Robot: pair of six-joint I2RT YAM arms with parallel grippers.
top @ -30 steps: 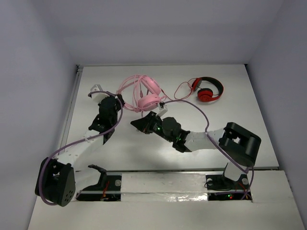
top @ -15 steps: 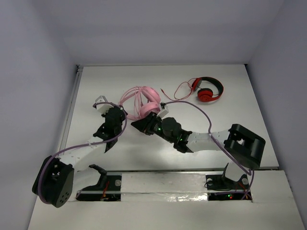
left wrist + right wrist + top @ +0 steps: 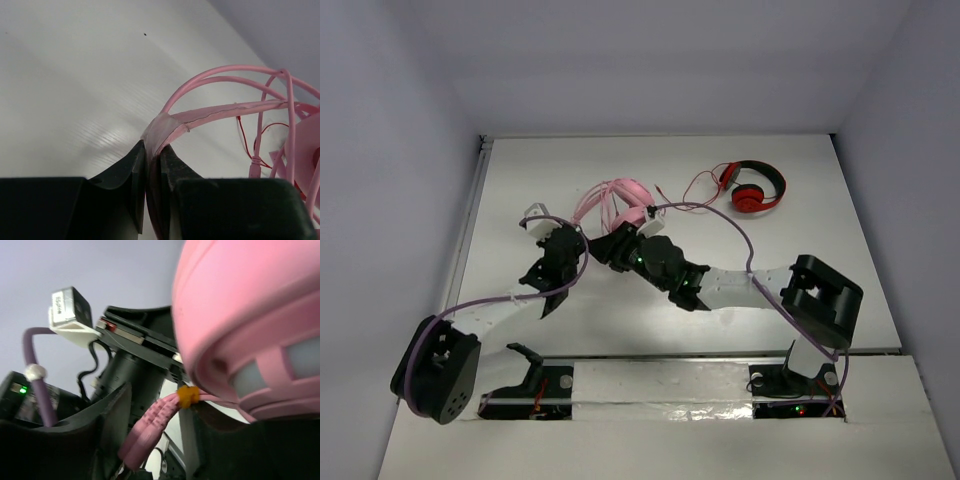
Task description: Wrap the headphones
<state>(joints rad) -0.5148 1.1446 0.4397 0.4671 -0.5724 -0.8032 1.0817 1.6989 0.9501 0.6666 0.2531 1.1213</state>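
The pink headphones (image 3: 623, 197) are held up above the table, left of its middle, with their thin pink cable (image 3: 590, 200) looped over them. My left gripper (image 3: 568, 240) sits just to their left and is shut on the pink headband (image 3: 200, 116), whose end is pinched between the jaws (image 3: 152, 155). Cable loops (image 3: 225, 74) arch above the band. My right gripper (image 3: 617, 245) is at the headphones' near side. In the right wrist view a pink earcup (image 3: 250, 325) fills the upper right. The cable's ribbed pink ends (image 3: 150, 427), bound by an orange tie (image 3: 187, 396), hang between my open right fingers (image 3: 160, 440).
Red-and-black headphones (image 3: 756, 188) with a red cable (image 3: 695, 185) lie at the back right; the red cable also shows in the left wrist view (image 3: 244, 137). The left arm's wrist (image 3: 130, 370) stands close in front of my right gripper. Walls enclose the table on three sides.
My left gripper has drawn back toward the near side and right, with the headband in it. The right gripper has moved up against the headphones, which are now bunched tighter.
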